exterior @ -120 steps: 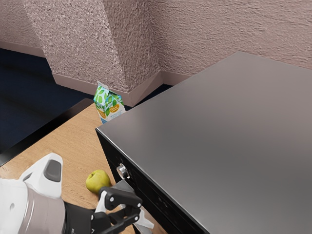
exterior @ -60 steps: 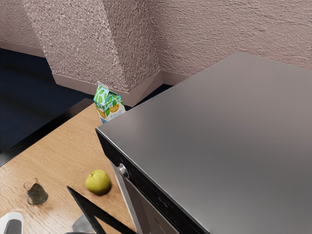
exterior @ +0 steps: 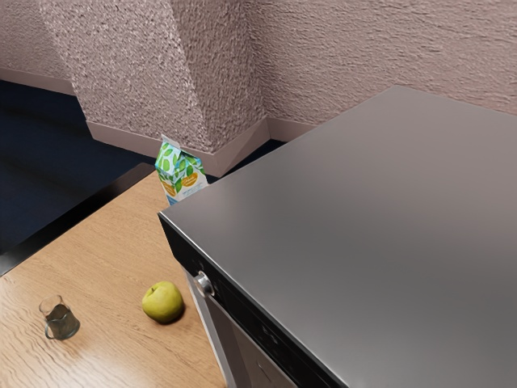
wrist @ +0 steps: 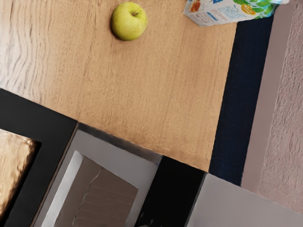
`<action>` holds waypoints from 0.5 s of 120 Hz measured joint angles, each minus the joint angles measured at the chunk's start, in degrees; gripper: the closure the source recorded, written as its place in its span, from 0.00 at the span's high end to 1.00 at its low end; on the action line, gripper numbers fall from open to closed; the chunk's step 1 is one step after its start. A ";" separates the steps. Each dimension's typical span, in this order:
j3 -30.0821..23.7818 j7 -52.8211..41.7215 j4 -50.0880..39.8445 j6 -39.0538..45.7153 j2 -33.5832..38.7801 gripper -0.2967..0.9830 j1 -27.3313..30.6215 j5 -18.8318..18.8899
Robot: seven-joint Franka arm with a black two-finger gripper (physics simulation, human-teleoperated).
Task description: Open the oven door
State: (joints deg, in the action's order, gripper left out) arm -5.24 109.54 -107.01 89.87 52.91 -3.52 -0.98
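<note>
- Looking down from our hand, we see the oven door [wrist: 33,116] open, lowered from the cavity's edge opposite the black control strip [wrist: 174,189].
- The door's window [wrist: 14,163] has a golden-brown sheen, and the oven cavity [wrist: 106,198] lies exposed between door and control strip.
- We cannot tell whether our fingers are apart, together or clamped on anything.
- In the exterior view we find the oven top [exterior: 339,218] closed and grey, with a silver knob [exterior: 203,283] on the front below its edge.
- On the wooden surface [exterior: 113,259] we have a yellow-green apple [exterior: 163,302], near the oven's front and apart from it.
- A glass mug [exterior: 60,318] stands farther toward the exterior view's left.
- A green-and-white carton [exterior: 181,172] stands by the oven's corner, partly hidden behind it.
</note>
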 joint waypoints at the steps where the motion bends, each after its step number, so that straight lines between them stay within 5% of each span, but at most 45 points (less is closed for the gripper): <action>1: 0.86 0.35 1.27 -0.60 -1.76 0.77 -0.06 0.23; 22: 8.09 6.69 6.58 -8.33 -22.06 0.77 -4.04 2.98; 60: 11.28 14.45 -0.60 -8.27 -26.24 0.77 -4.64 3.35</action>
State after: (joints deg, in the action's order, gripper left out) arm 6.04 124.00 -107.61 81.60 26.67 -8.16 2.37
